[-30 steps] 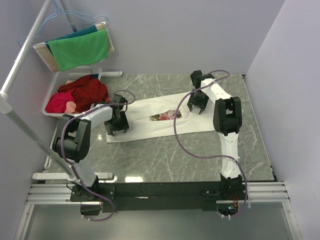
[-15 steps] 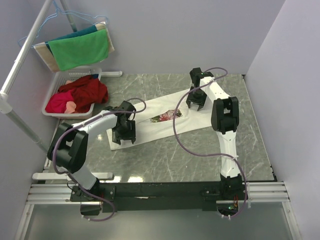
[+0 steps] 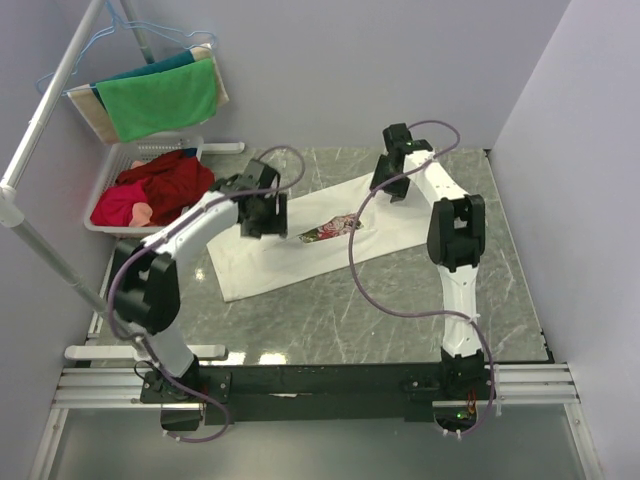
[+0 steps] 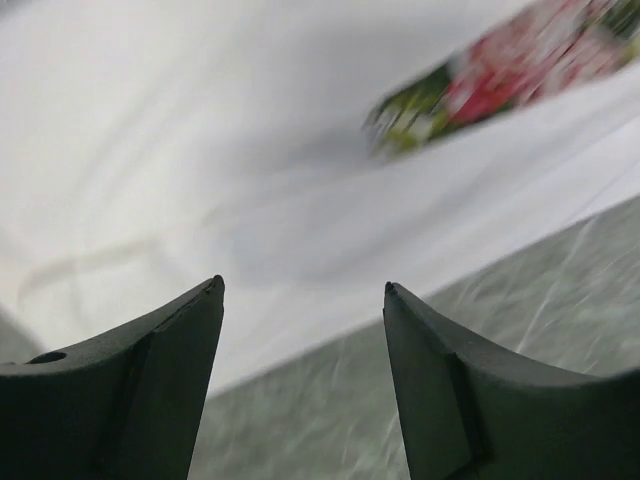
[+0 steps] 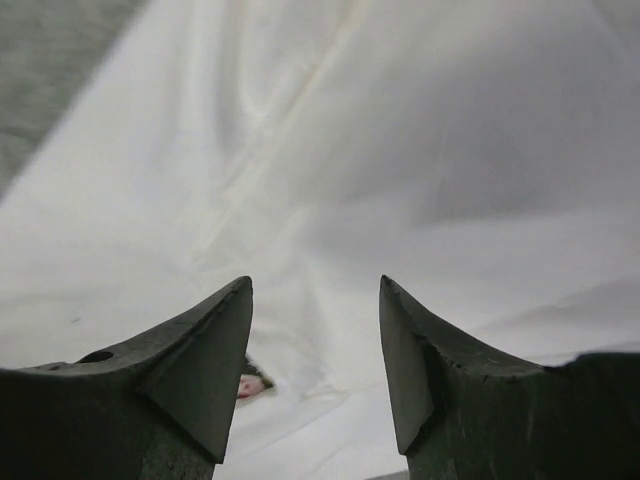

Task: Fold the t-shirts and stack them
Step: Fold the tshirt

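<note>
One white t-shirt (image 3: 300, 255) lies as a long folded strip slanting across the marble table, with a sliver of its pink floral print (image 3: 330, 231) showing at the middle. The print also shows in the left wrist view (image 4: 500, 80). My left gripper (image 3: 262, 218) hovers over the strip's far left part, open and empty; white cloth (image 4: 200, 150) and table fill its view. My right gripper (image 3: 392, 185) is over the strip's far right end, open and empty, with white cloth (image 5: 330, 150) below it.
A white basket (image 3: 110, 168) holding red and pink clothes (image 3: 160, 185) stands at the far left. Green and teal cloths (image 3: 160, 95) hang on a rack above it. The rack's white pole (image 3: 50, 260) slants along the table's left side.
My left gripper moved from the strip's near left end up toward the far side. The strip's left end has swung nearer. My right gripper shifted slightly farther back.
</note>
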You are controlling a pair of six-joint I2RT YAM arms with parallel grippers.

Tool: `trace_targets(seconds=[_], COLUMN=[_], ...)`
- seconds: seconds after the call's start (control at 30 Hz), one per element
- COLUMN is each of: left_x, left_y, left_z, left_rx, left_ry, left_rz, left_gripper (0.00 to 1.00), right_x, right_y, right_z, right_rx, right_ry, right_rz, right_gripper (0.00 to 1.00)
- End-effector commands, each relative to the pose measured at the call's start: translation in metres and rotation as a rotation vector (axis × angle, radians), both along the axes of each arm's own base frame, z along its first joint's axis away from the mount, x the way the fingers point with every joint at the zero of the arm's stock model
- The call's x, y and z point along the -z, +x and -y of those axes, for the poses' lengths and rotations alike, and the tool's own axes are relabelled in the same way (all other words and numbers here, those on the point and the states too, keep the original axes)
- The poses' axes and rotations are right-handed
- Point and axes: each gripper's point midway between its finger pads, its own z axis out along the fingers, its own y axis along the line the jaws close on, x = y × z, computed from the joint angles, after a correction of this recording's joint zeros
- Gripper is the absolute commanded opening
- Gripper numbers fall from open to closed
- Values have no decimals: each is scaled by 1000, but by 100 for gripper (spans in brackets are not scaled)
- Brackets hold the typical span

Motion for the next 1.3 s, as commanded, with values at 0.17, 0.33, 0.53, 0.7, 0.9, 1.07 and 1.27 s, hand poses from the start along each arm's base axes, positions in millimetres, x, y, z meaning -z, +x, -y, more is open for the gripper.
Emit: trace_targets(seconds=[0.17, 0.33, 0.53, 0.7, 0.9, 1.07, 1.27], left_x=[7, 18, 17, 23, 45, 81, 108], left_y=[128, 155, 168, 162, 171, 176, 178], left_z=[107, 146, 188, 213, 213, 214, 197], left_rx=[195, 251, 346, 446, 466, 458, 378], left_ry=[-63, -102, -90, -64, 41, 111, 212], left_rz=[180, 234, 371, 417, 446, 425, 402], left_gripper=[69, 70, 72, 72, 75, 78, 83], right_x=[-148, -143, -133, -114, -105, -106, -102], right_y=[17, -4, -30, -46, -56, -62, -76], right_z=[26, 53, 74, 74, 74, 72, 72], right_rx=[80, 166, 212, 200, 188, 174, 168], right_ry=[37, 47, 114, 122, 129, 157, 160], right_rz=[336, 306, 275, 231, 200, 196, 180], right_gripper=[60, 61, 61, 61, 60, 60, 59])
